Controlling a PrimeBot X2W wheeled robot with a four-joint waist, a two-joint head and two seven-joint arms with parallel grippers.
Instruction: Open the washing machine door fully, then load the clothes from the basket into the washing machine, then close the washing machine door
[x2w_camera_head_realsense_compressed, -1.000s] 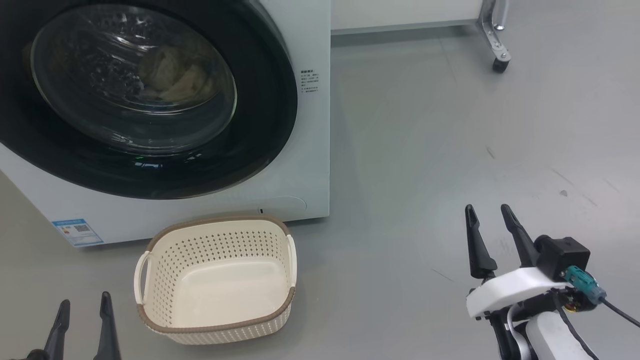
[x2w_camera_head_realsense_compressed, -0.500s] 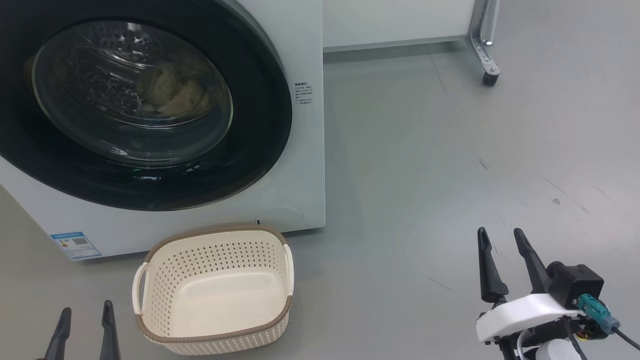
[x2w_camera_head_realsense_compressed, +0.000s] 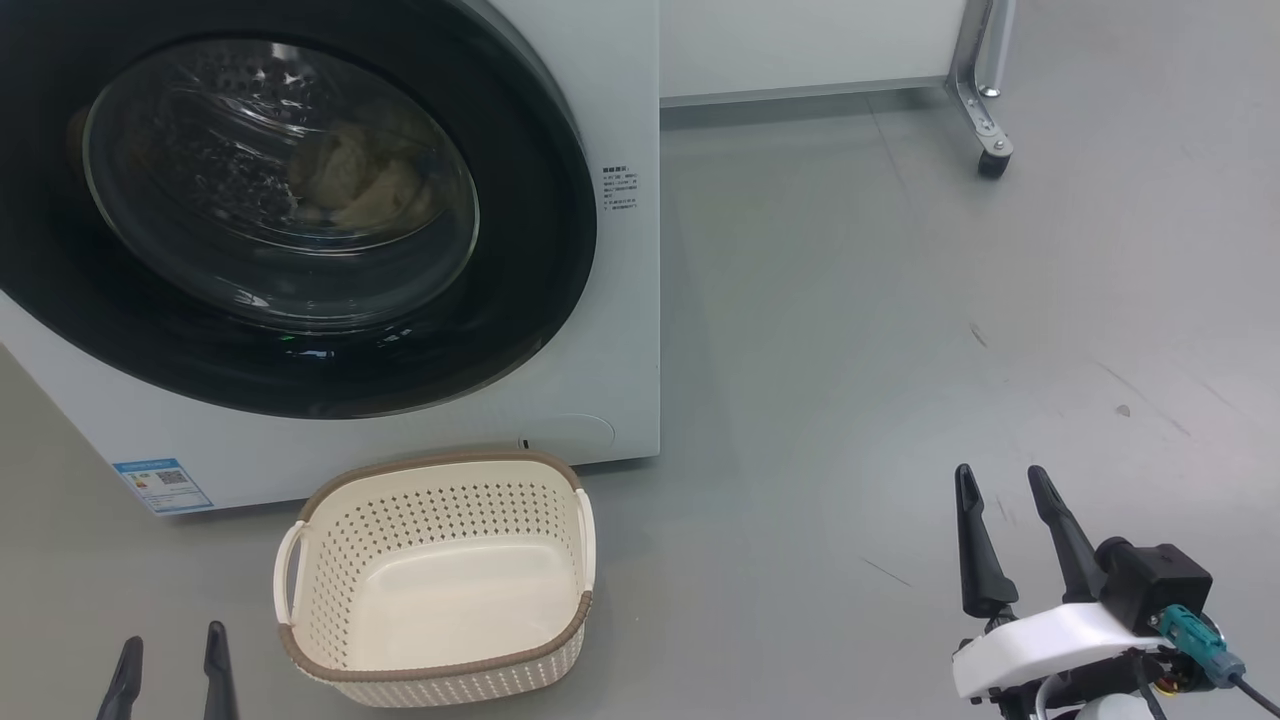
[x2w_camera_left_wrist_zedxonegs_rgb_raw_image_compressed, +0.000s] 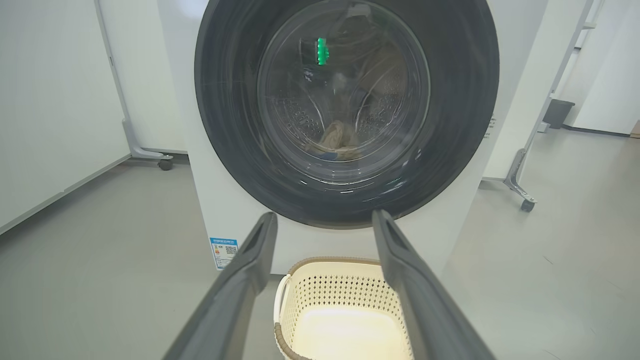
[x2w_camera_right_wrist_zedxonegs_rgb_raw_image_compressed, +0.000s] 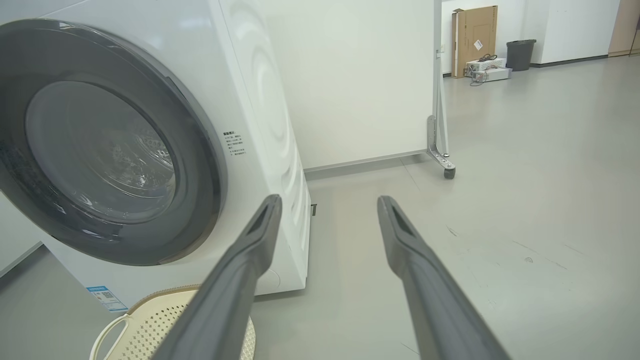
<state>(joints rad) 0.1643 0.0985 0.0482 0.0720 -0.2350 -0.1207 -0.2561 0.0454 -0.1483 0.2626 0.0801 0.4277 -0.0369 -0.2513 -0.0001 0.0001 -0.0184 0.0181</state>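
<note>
Both dark two-fingered grippers stand with jaws spread wide and grip nothing. The left gripper (x2w_camera_head_realsense_compressed: 172, 650) is at the head view's bottom left, and the right gripper (x2w_camera_head_realsense_compressed: 1000, 478) is at the bottom right, over the smooth grey floor (x2w_camera_head_realsense_compressed: 850, 350). The big white front-loading washing machine (x2w_camera_head_realsense_compressed: 625, 350) has its round, black-rimmed glass door (x2w_camera_head_realsense_compressed: 540, 250) shut flat against its front. Pale yellow clothes (x2w_camera_head_realsense_compressed: 360, 185) lie in the perforated steel drum (x2w_camera_left_wrist_zedxonegs_rgb_raw_image_compressed: 305, 115), seen through the door. The small cream perforated plastic basket (x2w_camera_head_realsense_compressed: 440, 463) with a brown rim stands on the floor just before the machine's base.

Head view downward, wrist views low, forward; washing machine (x2w_camera_head_realsense_compressed: 625, 330), basket (x2w_camera_head_realsense_compressed: 440, 461) in all.
</note>
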